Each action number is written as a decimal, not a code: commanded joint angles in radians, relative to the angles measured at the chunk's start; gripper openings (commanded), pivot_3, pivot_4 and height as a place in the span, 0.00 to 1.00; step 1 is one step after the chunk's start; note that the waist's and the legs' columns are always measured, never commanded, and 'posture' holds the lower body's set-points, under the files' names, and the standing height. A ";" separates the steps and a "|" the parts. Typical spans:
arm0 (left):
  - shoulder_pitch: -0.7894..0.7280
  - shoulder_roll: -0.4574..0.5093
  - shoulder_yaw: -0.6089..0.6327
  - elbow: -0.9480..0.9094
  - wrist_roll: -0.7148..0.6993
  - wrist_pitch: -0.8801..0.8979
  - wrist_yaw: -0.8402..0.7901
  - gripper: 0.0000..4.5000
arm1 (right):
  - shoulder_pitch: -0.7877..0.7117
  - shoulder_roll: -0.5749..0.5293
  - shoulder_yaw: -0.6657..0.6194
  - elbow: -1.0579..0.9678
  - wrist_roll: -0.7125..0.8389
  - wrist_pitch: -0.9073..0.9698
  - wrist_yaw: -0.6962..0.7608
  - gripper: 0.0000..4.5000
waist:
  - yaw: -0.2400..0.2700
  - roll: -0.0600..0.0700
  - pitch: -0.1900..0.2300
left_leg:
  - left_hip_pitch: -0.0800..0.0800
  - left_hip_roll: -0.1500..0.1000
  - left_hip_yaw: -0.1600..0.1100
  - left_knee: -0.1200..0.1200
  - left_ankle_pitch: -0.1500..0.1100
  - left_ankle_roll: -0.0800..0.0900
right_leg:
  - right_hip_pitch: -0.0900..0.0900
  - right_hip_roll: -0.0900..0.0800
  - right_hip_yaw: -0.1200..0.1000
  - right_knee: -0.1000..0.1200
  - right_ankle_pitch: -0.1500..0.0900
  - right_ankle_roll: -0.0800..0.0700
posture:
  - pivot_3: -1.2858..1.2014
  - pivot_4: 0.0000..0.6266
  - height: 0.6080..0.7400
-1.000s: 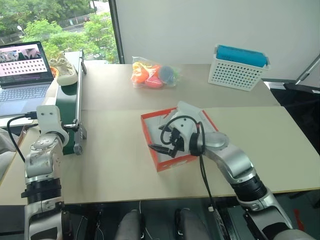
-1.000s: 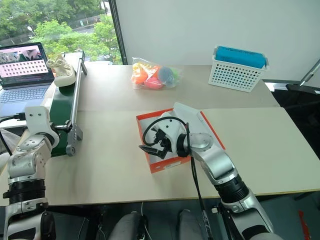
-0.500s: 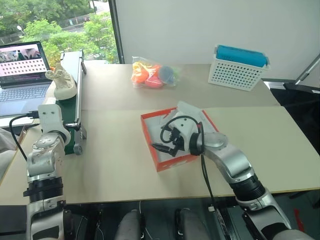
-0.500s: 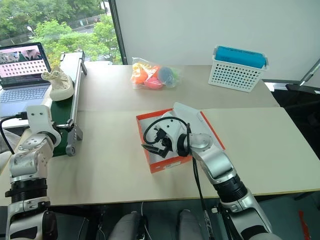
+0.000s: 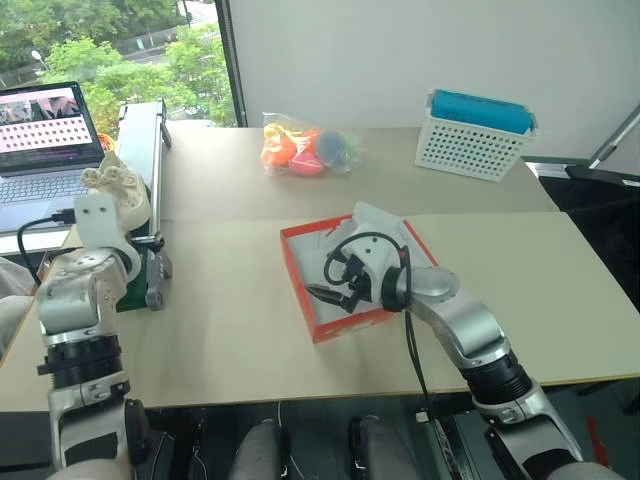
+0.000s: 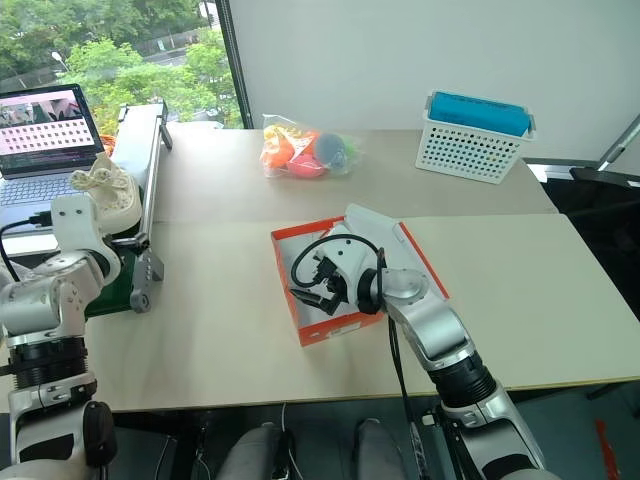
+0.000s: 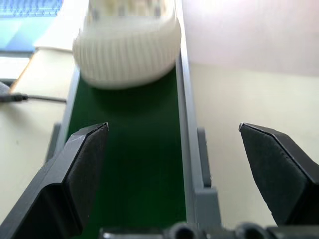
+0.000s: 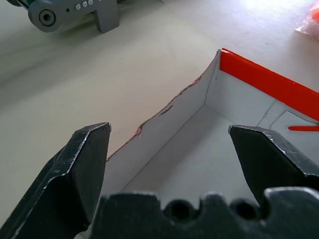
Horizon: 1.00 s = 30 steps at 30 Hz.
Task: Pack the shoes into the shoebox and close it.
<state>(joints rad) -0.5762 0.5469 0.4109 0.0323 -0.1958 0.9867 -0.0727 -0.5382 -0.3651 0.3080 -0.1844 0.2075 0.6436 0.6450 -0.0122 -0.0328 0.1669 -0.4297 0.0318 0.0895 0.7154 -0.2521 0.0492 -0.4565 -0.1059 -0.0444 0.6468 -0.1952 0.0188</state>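
- The right gripper hovers over the open shoebox at the table's near middle, jaws spread wide and empty.
- The left gripper sits over the green conveyor belt, jaws spread, holding nothing.
- One cream shoe rests on the belt just beyond it.
- A bag of toys and a white basket lie farther back.

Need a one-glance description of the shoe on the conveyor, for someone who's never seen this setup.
Start at the tan table and go to its left edge, where a narrow green conveyor belt runs beside an open laptop. The shoe sits on that belt, just ahead of the left claw, which is open. It is small, cream-white, with a ribbed sole, the only pale thing on the green strip.
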 commanded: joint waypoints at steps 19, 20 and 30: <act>0.043 -0.073 0.025 0.029 -0.020 0.016 0.025 0.91 | -0.007 0.027 -0.034 -0.035 -0.008 -0.005 -0.030 1.00 | 0.000 0.000 0.000 | 0.000 0.000 0.000 0.000 0.000 0.000 | 0.000 0.000 0.000 0.000 0.000 0.000 | 0.52 0.24 0.69; 0.044 -0.078 0.029 0.027 -0.023 0.016 0.028 0.84 | -0.008 0.026 -0.036 -0.034 -0.009 -0.005 -0.031 1.00 | 0.001 0.000 0.000 | 0.001 0.000 0.000 0.000 0.000 0.000 | 0.000 0.000 0.001 0.001 0.000 0.000 | 0.52 0.24 0.69; 0.037 -0.111 0.030 0.005 -0.021 0.017 0.038 0.13 | -0.015 0.028 -0.041 -0.026 -0.010 0.002 -0.046 1.00 | 0.010 0.001 0.000 | 0.006 0.000 0.000 -0.001 0.000 -0.001 | 0.004 0.000 0.001 0.001 0.000 0.000 | 0.52 0.24 0.69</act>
<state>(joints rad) -0.5395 0.4418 0.4455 0.0305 -0.2049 0.9916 -0.0328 -0.5379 -0.3386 0.2928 -0.1845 0.1993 0.6467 0.6049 -0.0017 -0.0321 0.1665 -0.4240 0.0316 0.0898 0.7144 -0.2516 0.0482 -0.4528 -0.1061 -0.0431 0.6478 -0.1954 0.0183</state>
